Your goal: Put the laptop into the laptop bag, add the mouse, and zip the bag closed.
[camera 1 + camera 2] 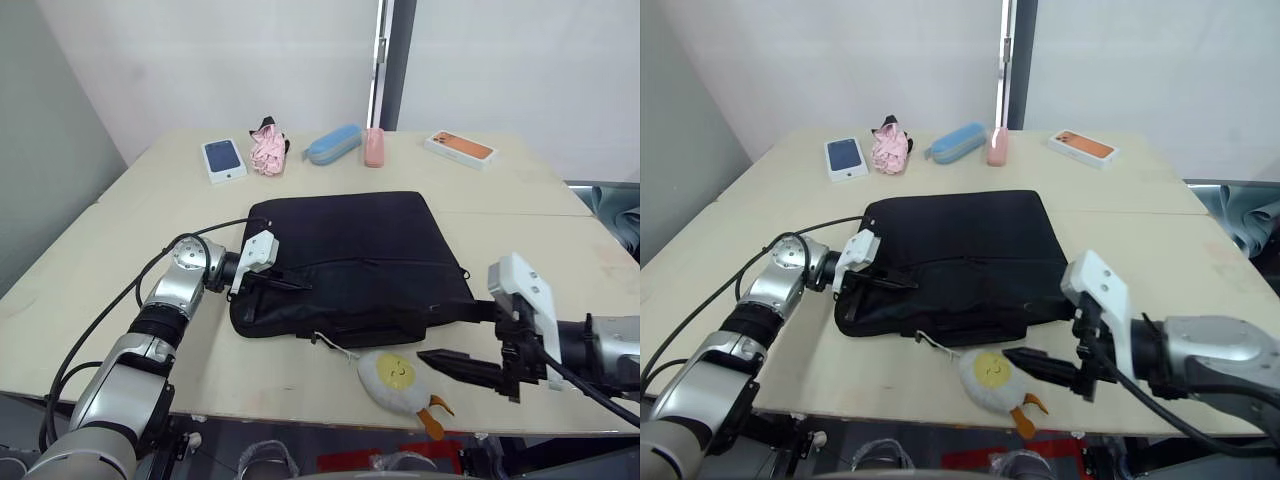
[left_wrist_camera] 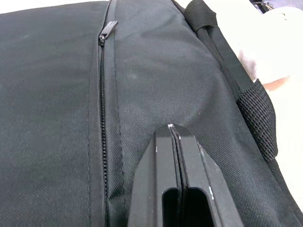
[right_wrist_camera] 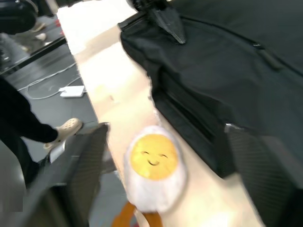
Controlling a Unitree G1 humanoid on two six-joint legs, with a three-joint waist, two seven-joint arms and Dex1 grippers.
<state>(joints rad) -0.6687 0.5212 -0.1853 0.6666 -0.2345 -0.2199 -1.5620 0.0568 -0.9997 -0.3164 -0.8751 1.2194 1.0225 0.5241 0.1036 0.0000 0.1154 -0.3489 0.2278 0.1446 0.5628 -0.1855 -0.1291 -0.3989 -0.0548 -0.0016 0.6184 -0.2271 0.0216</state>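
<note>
The black laptop bag (image 1: pixel 350 250) lies flat in the middle of the table, its handles (image 2: pixel 251 104) along the near edge. A zip line with its pull (image 2: pixel 108 29) runs across the bag's face. My left gripper (image 1: pixel 290 284) is shut and rests on the bag's left part, fingertips pressed together on the fabric (image 2: pixel 171 130). My right gripper (image 1: pixel 450 365) is open just off the bag's near right corner, low over the table. In the right wrist view its fingers (image 3: pixel 90 156) stand wide apart around a white plush egg (image 3: pixel 154 168). The laptop and the mouse are out of view.
The plush egg (image 1: pixel 392 380) with a yellow face lies by the table's front edge (image 1: pixel 300 415). At the back stand a blue phone box (image 1: pixel 223 159), a pink cloth item (image 1: pixel 267 150), a blue case (image 1: pixel 333 143), a pink case (image 1: pixel 373 146) and an orange phone box (image 1: pixel 460 149). A person's foot (image 3: pixel 66 127) is on the floor.
</note>
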